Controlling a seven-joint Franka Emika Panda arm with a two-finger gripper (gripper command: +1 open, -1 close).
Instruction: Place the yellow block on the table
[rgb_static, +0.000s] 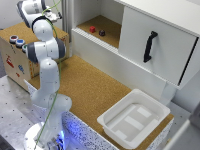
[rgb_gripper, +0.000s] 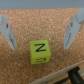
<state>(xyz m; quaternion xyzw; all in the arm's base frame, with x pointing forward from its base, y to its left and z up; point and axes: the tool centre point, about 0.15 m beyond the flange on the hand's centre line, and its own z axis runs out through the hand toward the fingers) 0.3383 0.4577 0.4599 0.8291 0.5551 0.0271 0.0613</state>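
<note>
The white arm (rgb_static: 47, 75) stands nearest the camera at the lower left of the exterior frame, rising from its base to the upper left, where its end is hidden behind its own links. The table (rgb_static: 95, 90), speckled brown cork, runs diagonally through the middle. A white cabinet (rgb_static: 155, 40) with a black handle (rgb_static: 149, 46) fills the upper right; a white tray (rgb_static: 134, 119) sits at the lower right. A wooden crate (rgb_static: 15, 57) stands at the left edge. In the wrist view the gripper (rgb_gripper: 39, 31) is spread wide, holding nothing. The yellow block (rgb_gripper: 39, 52) rests on cork between the fingers (rgb_gripper: 7, 31), touching neither.
</note>
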